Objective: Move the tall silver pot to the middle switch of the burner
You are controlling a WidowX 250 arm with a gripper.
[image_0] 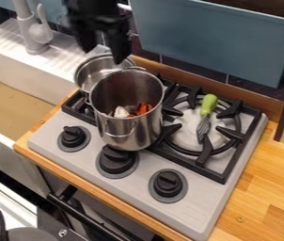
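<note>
My tool [104, 55] hangs above the back of the stove [201, 214], toward its sink side, higher than the pots. It is released: its two fingers stand apart and grasp nothing. The tall silver pot [129, 129] stands upright on the middle part of the stove, right behind the middle switch [117, 161]; whether its base touches that switch, I cannot tell. Inside it I see orange and whitish pieces lying at the bottom.

A second silver pot [93, 71] sits at the stove's back corner on the sink side, partly hidden behind the tall one. Along the front of the stove are two more black switches: one [74, 136] at the end by the sink, the other [168, 183] at the end away from it. On the stove's side away from the sink, a brush [209, 103] with a green handle lies over the round black burner grate [237, 134], its grey head toward the front.

The wooden tabletop [254, 188] runs around the stove. Beside the stove is a white sink [28, 70] with a whitish faucet [28, 28] at its back. Behind the stove, a blue-grey panel [216, 40] stands above the tabletop, and below the stove's front edge runs a black bar [78, 214].
</note>
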